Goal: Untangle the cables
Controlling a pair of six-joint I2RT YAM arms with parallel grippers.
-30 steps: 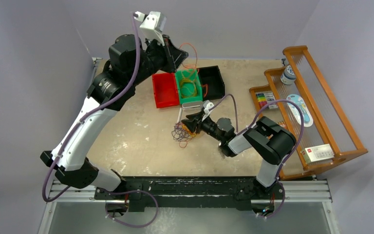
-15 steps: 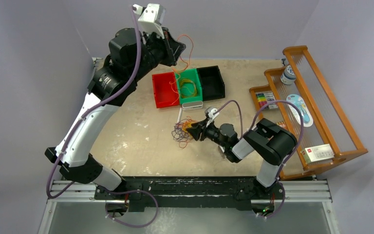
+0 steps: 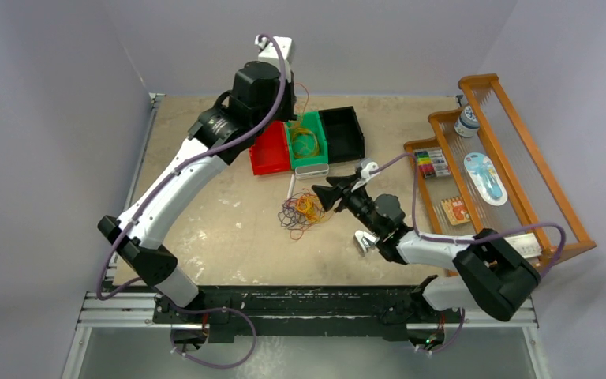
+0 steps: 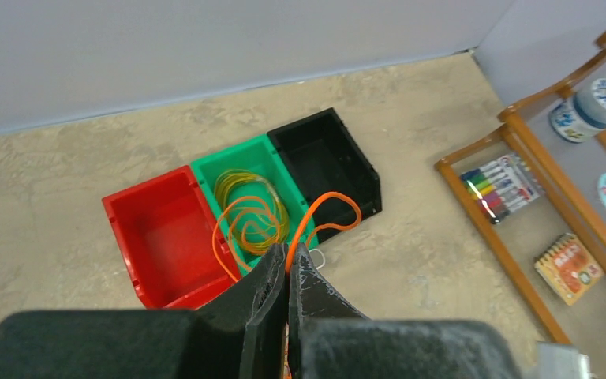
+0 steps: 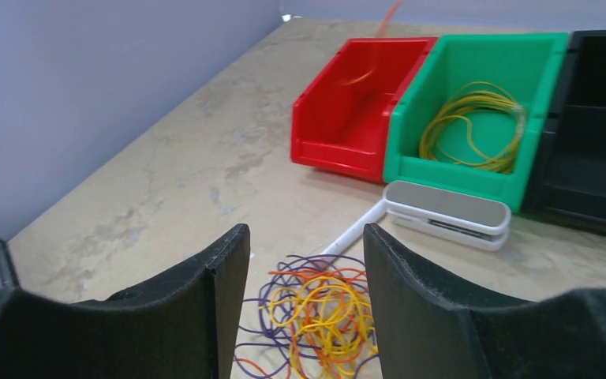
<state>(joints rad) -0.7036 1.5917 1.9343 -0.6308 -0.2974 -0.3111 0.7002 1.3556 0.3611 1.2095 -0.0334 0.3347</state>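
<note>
A tangle of purple, orange and yellow cables (image 3: 302, 212) lies on the table mid-way; it also shows in the right wrist view (image 5: 325, 306). My right gripper (image 3: 325, 195) is open and empty just right of the tangle, and in its wrist view (image 5: 306, 235) the tangle lies between and below the fingers. My left gripper (image 4: 289, 253) is shut on one orange cable (image 4: 333, 207) and holds it high above the red bin (image 4: 170, 237) and the green bin (image 4: 241, 170). The cable's loops hang over both bins. A yellow cable coil (image 5: 473, 126) lies in the green bin.
A black bin (image 3: 341, 133) stands right of the green bin (image 3: 306, 142) and the red bin (image 3: 269, 155). A white flat case with a white stick (image 5: 446, 212) lies in front of the bins. A wooden rack (image 3: 513, 170) with markers and a jar fills the right edge.
My left arm has come lower and now holds the orange cable over the bins. My right gripper has drawn back a little to the right of the tangle, and its arm has stretched out.
</note>
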